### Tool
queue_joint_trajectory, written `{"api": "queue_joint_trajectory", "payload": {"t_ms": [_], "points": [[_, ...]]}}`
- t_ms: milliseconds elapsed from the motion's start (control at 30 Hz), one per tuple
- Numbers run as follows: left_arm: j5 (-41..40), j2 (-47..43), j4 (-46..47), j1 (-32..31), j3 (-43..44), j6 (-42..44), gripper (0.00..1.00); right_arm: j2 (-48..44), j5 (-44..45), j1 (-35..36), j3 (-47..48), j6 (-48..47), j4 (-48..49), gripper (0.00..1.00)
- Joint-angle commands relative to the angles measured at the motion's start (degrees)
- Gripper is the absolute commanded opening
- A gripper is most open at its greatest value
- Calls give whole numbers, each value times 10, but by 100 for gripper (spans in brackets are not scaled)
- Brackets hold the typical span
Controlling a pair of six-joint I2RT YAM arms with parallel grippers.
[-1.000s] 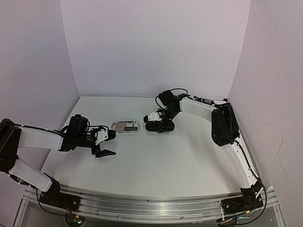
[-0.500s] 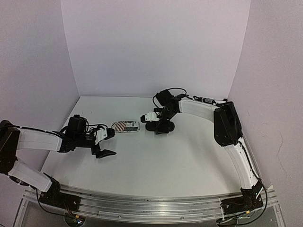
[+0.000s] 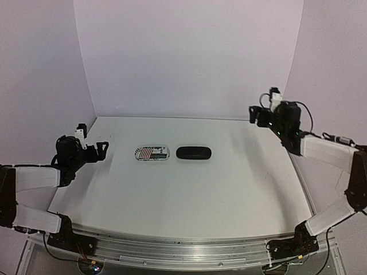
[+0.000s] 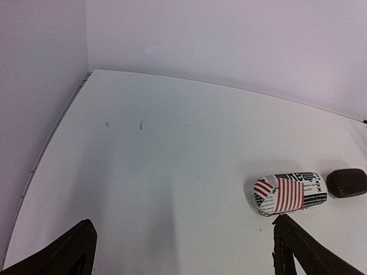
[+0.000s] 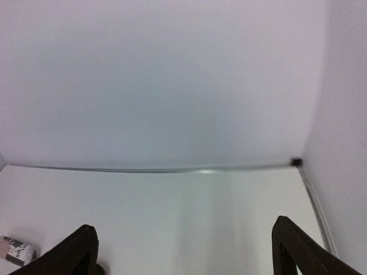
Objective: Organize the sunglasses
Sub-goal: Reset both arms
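Nearest, the left arm (image 3: 37, 177) and right arm (image 3: 321, 150) hang at the desk's (image 3: 189, 195) sides, jaws released and empty. Beyond, a striped case (image 3: 152, 153) and a black case (image 3: 194, 153) lie shut, just beside each other. The sunglasses are unseen, presumably inside, so staying clear seems wisest.

- Left arm (image 3: 37, 177): rounded white link shells alternating with black joint housings.
- Right arm (image 3: 324, 152): the same white shells and black joints. A thin black cable (image 3: 309, 116) arcs beside the wrist.
- Arm bases (image 3: 301, 243): compact black blocks.
- Wrist-camera block (image 3: 276, 96): a small black camera on a white bracket, seated on the black wrist housing.
- Left gripper (image 3: 98, 150): black body. Its two fingers (image 4: 66, 256) are matte black, flat-sided wedges that narrow toward the tip.
- Right gripper (image 3: 256, 116): identical build. Its fingers (image 5: 71, 252) are plain black, with no markings visible.
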Motion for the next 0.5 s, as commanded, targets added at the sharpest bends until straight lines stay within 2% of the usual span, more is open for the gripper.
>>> {"api": "queue_joint_trajectory", "payload": {"t_ms": [0, 67, 167, 267, 367, 467], "points": [[-61, -51, 26, 28, -58, -25, 100, -124, 146, -4, -207, 95, 86, 98], [-56, -70, 21, 30, -83, 9, 100, -174, 174, -5, -276, 65, 86, 98], [-84, -72, 0, 30, -102, 3, 100, -212, 193, -5, -341, 3, 90, 98], [-87, -67, -15, 30, -96, -2, 100, -247, 203, -5, -405, -8, 108, 98], [-73, -65, -8, 30, -98, -4, 100, -294, 193, -5, -472, -7, 168, 98], [-96, -64, 8, 30, -102, -20, 100, -326, 204, -5, -515, -7, 208, 98]]}}
